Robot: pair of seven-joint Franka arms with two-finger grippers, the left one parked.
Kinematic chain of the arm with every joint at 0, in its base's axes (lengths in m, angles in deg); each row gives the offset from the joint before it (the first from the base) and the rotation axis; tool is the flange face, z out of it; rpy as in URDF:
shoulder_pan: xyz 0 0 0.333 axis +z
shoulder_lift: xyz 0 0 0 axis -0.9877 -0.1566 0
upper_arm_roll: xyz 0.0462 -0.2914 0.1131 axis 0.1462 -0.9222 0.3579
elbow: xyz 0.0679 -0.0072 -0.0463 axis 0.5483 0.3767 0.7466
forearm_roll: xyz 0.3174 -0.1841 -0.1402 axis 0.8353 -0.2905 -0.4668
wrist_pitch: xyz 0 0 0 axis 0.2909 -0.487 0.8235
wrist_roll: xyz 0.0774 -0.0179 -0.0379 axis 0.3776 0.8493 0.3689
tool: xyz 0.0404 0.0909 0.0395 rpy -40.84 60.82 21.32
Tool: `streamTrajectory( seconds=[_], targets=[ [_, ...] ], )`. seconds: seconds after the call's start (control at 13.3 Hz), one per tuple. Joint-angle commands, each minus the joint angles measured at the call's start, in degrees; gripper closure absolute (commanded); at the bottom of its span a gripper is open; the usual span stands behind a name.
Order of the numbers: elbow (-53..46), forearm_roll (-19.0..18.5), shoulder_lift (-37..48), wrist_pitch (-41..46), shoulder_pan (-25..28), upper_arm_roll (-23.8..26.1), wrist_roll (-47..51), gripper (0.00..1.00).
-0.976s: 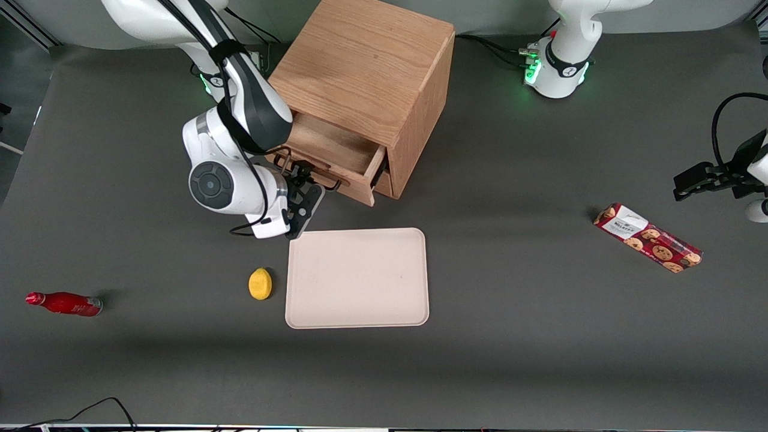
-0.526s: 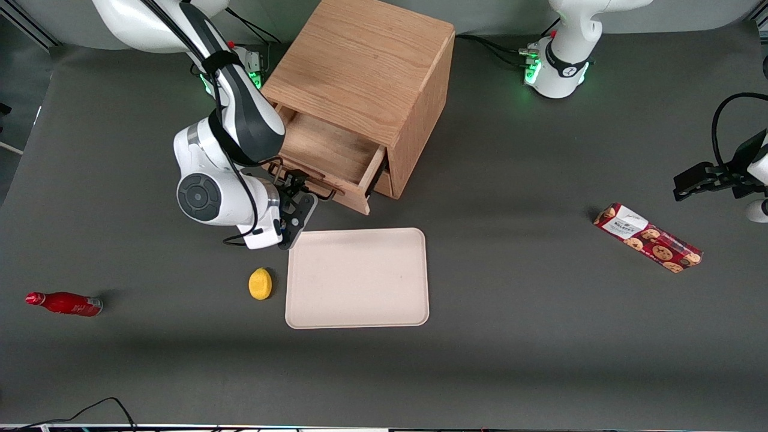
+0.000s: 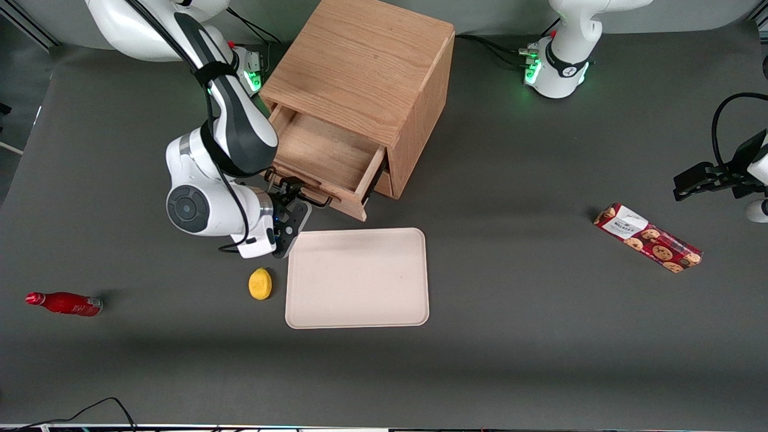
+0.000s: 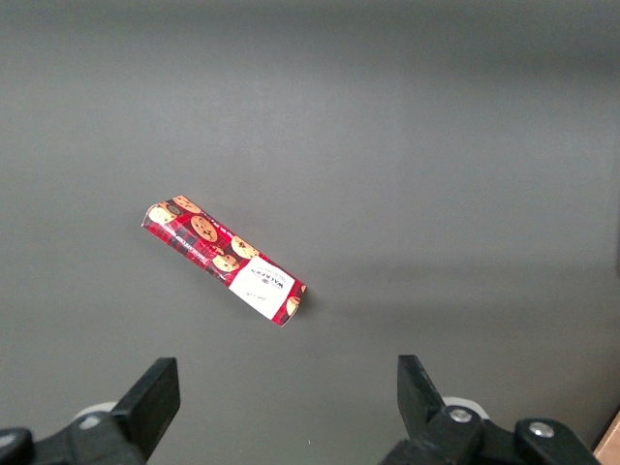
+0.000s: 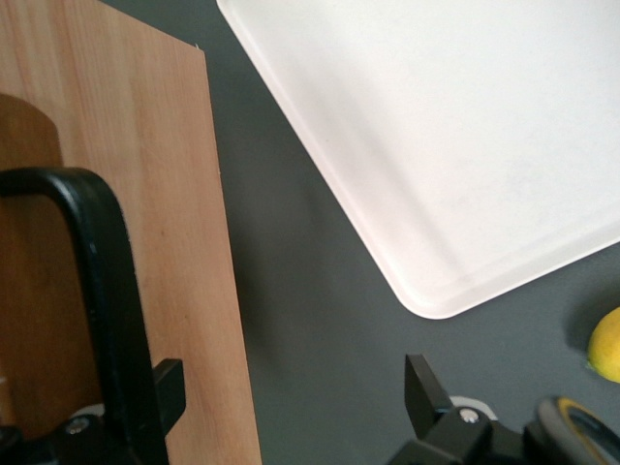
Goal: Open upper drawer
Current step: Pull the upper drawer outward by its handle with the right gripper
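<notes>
hidden: gripper (image 3: 292,201) contact point was masked by the wrist | upper drawer (image 3: 324,157) was seen pulled partly out of cabinet (image 3: 366,66) | handle (image 5: 107,291) lay beside one finger (image 5: 167,387), apparently ungripped | fingers were spread apart.

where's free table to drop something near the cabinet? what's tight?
Free: wide bare mat between the tray and the cookie pack, and the strip nearer the camera than tray and lemon. Tight: the gap between the pulled-out upper drawer and the tray, where the gripper sits at the handle.
</notes>
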Motion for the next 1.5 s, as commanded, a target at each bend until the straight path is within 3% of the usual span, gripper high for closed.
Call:
streamTrajectory(
  seconds=[0.0, 1.43],
  targets=[
    [-2.35, 0.38, -3.11, 0.29, -1.46, -0.35, -2.52, 0.00],
    [-8.59, 1.52, -7.07, 2.40, -6.91, -1.14, -10.43, 0.00]
  ],
)
